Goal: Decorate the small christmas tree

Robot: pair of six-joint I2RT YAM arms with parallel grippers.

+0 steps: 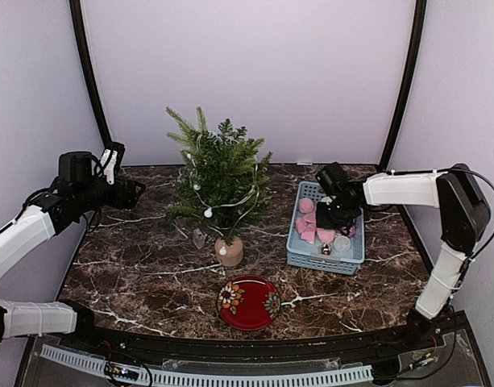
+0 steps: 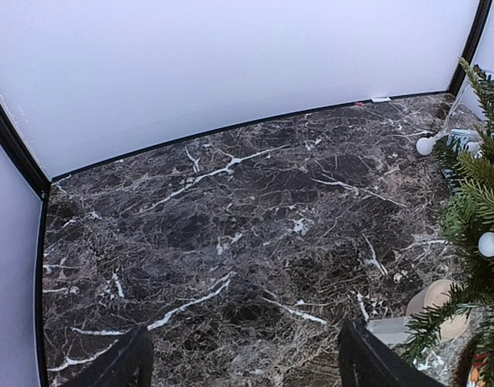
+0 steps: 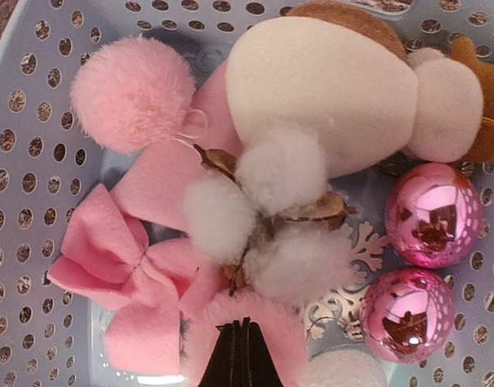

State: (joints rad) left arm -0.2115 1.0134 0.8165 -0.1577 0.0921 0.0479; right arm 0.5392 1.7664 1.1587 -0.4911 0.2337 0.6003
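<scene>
- The small christmas tree [image 1: 220, 181] stands upright on its wood stump in the middle of the desk [image 1: 142, 282]. It is left of the light-blue basket [image 1: 323, 264] and behind the red flowered plate [image 1: 248, 302].
- Done, as I judge it: a white string of balls [image 1: 207, 213] drapes the branches, and little else shows on them.
- Left to do: the basket holds a pink pom-pom [image 3: 134, 93], a pink felt bow [image 3: 110, 278], a cotton sprig [image 3: 267, 218], a cream plush toy [image 3: 327, 89] and two pink baubles [image 3: 432, 214], so most of the hanging remains.
- Right jaws: down in the basket and pressed fully together, with the tips in the fur of a second pink pom-pom [image 3: 283, 339]. I cannot tell whether they have caught it.
- Left jaws: spread wide and empty, over bare desk beside the tree.
- Hard to read: the second pom-pom and the plush toy are cut off by the frame, and a pale small object [image 1: 198, 238] at the tree's foot is unclear.
</scene>
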